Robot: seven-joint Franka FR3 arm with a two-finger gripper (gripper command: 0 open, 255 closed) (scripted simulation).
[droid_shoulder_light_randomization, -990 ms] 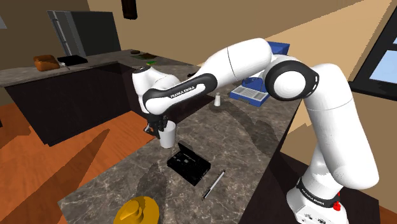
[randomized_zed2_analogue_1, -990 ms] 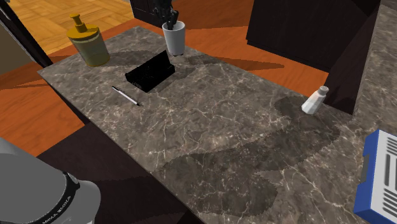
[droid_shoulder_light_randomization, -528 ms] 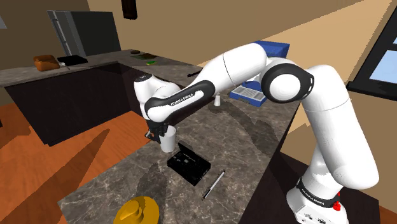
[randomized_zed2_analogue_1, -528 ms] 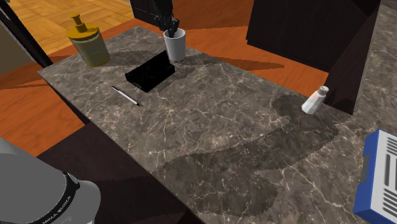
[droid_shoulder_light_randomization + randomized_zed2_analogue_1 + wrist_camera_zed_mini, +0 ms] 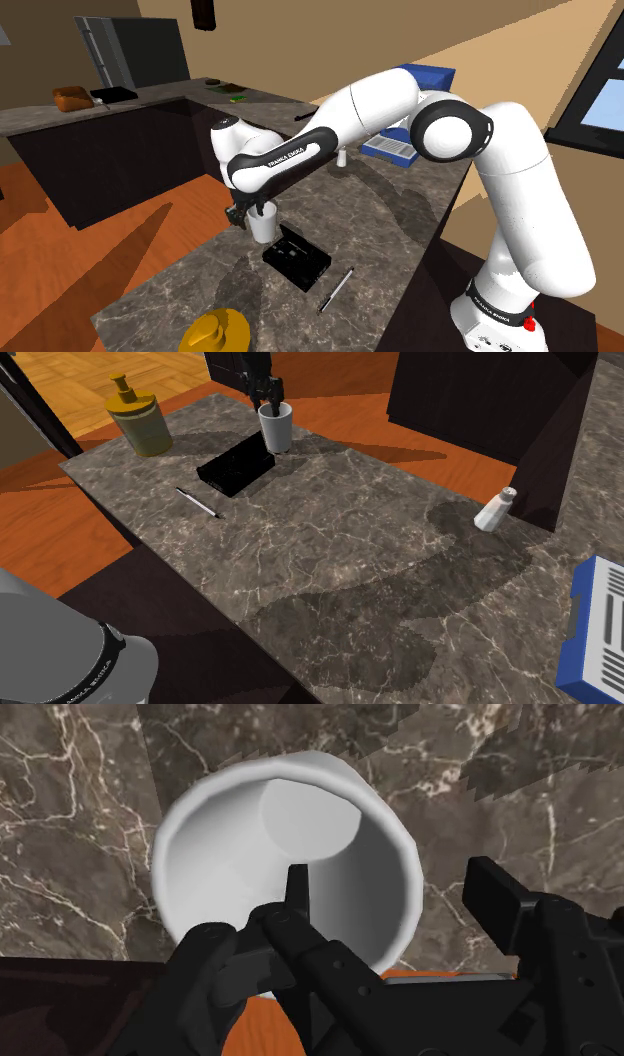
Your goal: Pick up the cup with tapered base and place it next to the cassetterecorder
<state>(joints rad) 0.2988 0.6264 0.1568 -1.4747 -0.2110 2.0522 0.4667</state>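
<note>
Shoulder view: I see the white cup (image 5: 263, 228) standing upright on the stone counter (image 5: 400, 215), just beside the black recorder (image 5: 297, 258), with my gripper (image 5: 257, 209) at its rim.

Second exterior view: the cup (image 5: 277, 430) sits by one corner of the recorder (image 5: 236, 464), with the gripper (image 5: 267, 394) directly above it.

Wrist view: the gripper (image 5: 393, 889) is released. Its fingers stand apart, one dipping inside the cup (image 5: 195, 854) and the other outside its wall. Neither presses it.
</note>
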